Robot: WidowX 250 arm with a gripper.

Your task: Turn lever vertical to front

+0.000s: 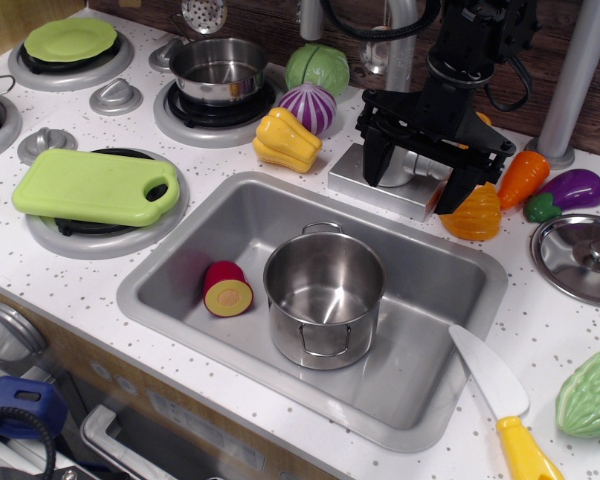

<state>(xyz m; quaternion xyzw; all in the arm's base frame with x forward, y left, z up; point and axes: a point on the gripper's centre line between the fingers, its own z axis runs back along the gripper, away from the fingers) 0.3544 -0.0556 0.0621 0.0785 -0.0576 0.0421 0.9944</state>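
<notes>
At far left a green plate (70, 38) sits on a burner, with a green board (95, 187) on the burner nearer the front. Rightward, a small pot (218, 68) stands on the back burner, beside a yellow squash (286, 139), a purple onion (309, 107) and a green cabbage (318, 67). In the sink (180, 262) lie a cut fruit (227, 290) and a large steel pot (324, 297). Behind the sink, on a square silver base (375, 187), rises the faucet body, and the lever (412, 163) should be on its side, though the gripper (417, 168) straddles that spot and hides most of it. The jaws stand apart, one finger (375, 160) left of the body, the other by the orange pumpkin (474, 213); they are clamped on nothing that can be seen. The lever looks rigid, smooth and probably slippery, pivoting stiffly; taking it near its free end should give best leverage. Farther right lie a carrot (522, 178), eggplant (568, 191), lid (582, 257), knife (498, 400) and gourd (592, 394).
</notes>
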